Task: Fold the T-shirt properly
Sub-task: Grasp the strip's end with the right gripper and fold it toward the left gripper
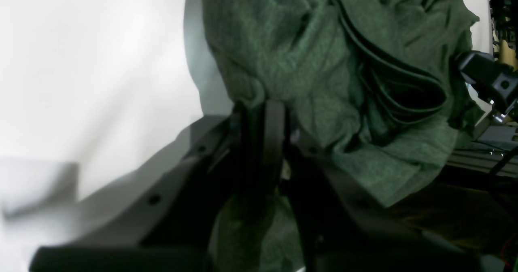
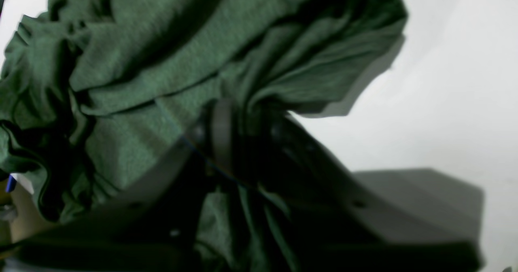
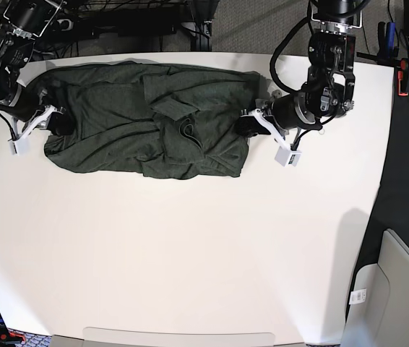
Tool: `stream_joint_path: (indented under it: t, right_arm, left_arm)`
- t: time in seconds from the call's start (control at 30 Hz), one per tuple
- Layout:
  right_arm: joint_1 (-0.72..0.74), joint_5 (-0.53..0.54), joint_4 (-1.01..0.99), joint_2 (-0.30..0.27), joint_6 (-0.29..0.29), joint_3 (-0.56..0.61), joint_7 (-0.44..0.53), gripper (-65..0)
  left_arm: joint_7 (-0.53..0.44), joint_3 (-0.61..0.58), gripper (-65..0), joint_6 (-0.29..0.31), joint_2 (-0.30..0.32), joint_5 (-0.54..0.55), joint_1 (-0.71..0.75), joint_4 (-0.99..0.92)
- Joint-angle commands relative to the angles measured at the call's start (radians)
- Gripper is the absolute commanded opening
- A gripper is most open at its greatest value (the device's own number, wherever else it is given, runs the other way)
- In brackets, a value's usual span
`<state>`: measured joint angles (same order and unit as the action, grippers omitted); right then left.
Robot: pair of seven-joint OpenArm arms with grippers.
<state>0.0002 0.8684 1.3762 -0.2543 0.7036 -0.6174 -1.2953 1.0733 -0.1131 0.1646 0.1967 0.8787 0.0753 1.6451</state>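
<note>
The dark olive-green T-shirt point(image 3: 147, 119) lies crumpled and stretched sideways across the far part of the white table point(image 3: 204, 246). My left gripper point(image 3: 248, 124) is shut on the shirt's right edge; in the left wrist view the fingers point(image 1: 275, 130) pinch a bunch of green fabric point(image 1: 323, 61). My right gripper point(image 3: 58, 123) is closing on the shirt's left edge; in the right wrist view its fingers point(image 2: 222, 134) are around gathered fabric point(image 2: 162, 61). A sleeve lies folded over the middle of the shirt.
The table's far edge runs just behind the shirt, with cables and stands point(image 3: 154, 22) beyond it. A grey case point(image 3: 392, 296) sits off the table at the lower right. The other arm's black end point(image 1: 485, 77) shows in the left wrist view.
</note>
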Motion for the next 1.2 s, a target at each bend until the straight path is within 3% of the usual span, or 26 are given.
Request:
stream_joint_path:
  t: [0.0,0.1,0.37,0.53,0.7,0.87,1.17]
  right_arm:
    - [-0.001,-0.025,-0.001,-0.006,-0.005,-0.005,-0.082,-61.0]
    - [-0.006,0.045,-0.001,-0.015,-0.005,-0.006,-0.093,-64.7]
    - [-0.018,0.254,-0.001,-0.061,-0.005,-0.143,-0.097,-64.5]
    - [-0.002,0.358,0.004,-0.079,-0.005,-0.147,-0.099,-64.5]
    - [0.048,0.369,0.004,0.017,-0.005,-0.072,-0.099,-64.5]
    - [0.082,0.366,0.004,0.157,-0.005,0.052,-0.099,-64.5]
    - [0.195,0.242,0.058,0.392,-0.005,0.244,-0.097,-64.5]
  left_arm:
    - [-0.009,0.0,-63.2,0.006,0.004,0.023,-0.01,0.016]
    - [-0.009,0.0,-63.2,0.006,0.004,0.024,-0.01,0.016]
    - [-0.009,0.0,-63.2,0.006,0.004,0.024,-0.009,0.019]
    - [-0.009,-0.001,-63.2,0.006,0.004,0.024,-0.007,0.019]
    - [-0.009,-0.021,-63.2,0.006,0.005,0.026,-0.007,0.02]
    - [-0.009,-0.027,-63.2,0.006,0.005,0.024,0.005,0.02]
    - [-0.011,-0.023,-63.2,0.006,0.011,0.02,0.007,0.017]
